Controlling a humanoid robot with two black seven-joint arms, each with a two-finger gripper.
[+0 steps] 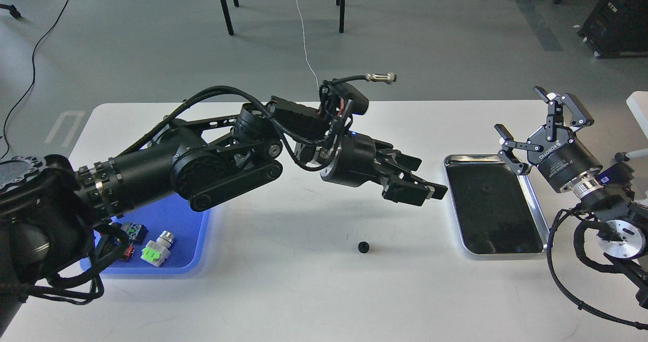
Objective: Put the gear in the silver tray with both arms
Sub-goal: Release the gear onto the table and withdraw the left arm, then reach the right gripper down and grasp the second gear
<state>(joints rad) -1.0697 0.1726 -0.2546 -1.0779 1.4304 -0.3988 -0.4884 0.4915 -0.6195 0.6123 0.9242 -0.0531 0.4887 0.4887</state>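
A small black gear [362, 247] lies alone on the white table, left of the silver tray [539, 215]. The tray's dark bottom holds nothing. My left gripper [430, 177] hangs above the table, pointing right toward the tray's left rim. Its jaws stand apart with nothing between them. It is up and to the right of the gear, well clear of it. My right gripper [520, 110] is open and empty, raised over the tray's far right corner.
A blue plastic tray [177, 220] at the left holds a green-and-white switch [157, 251] and other small parts [132, 230]. The left arm partly covers it. A cable connector [380, 77] sticks up from the left wrist.
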